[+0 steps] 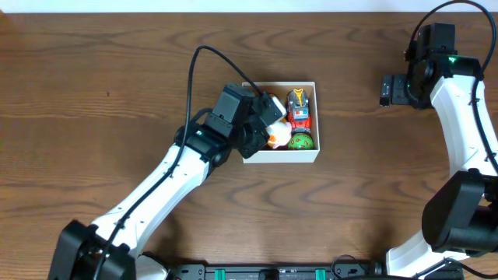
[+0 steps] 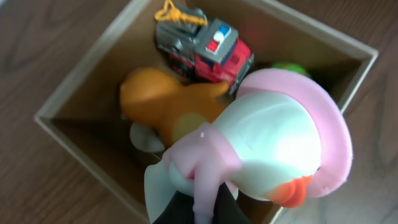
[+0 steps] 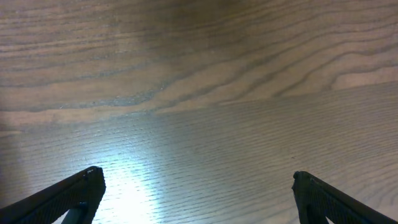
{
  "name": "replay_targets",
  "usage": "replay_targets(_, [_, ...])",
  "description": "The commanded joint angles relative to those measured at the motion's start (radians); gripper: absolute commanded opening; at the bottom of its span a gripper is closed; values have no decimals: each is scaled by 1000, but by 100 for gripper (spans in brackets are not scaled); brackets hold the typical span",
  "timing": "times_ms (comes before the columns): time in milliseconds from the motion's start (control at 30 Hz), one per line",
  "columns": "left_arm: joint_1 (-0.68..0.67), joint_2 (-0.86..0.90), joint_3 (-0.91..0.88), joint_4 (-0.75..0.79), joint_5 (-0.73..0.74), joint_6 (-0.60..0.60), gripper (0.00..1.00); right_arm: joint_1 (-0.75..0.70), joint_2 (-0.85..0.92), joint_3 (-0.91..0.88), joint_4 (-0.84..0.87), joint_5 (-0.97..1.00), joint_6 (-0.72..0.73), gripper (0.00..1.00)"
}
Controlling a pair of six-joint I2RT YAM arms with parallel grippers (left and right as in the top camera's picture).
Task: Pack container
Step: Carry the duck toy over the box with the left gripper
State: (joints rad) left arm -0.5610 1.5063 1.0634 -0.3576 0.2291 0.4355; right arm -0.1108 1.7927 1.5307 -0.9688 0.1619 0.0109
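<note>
Hanging over the small square white-walled cardboard container [image 1: 280, 155] at mid-worktop [image 1: 93, 62], a white rubber duck with a pink hat [image 2: 273, 143] is gripped by the closed left jaws. The right jaws are spread wide, empty, well apart. The container is crowded by 1 red toy truck [image 2: 205, 46], 1 orange figure [image 2: 168, 99] and 1 green ball [image 1: 300, 141].

Risk: if released onto these, the duck could be left perched high or tipped over the low wall.

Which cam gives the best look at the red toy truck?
Left wrist: the red toy truck is close up, with its yellow hook and roof lights clear. Overhead shows the truck small but whole, inside the container. Right wrist does not show it.
</note>
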Motion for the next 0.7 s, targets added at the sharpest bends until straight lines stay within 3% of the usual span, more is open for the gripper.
replay_targets(0, [3,10,11,9,-2,23,6,-7,-14,0,0,6,-8,99])
replay_targets(333, [3,16,7,7,-2,-56,7,-7,-14,0,0,6,-8,99])
replay_targets(500, [3,16,5,7,-2,-90,17,-7,-14,0,0,6,-8,99])
replay_targets(667, [3,16,5,-1,-2,-143,17,-7,-14,0,0,6,-8,99])
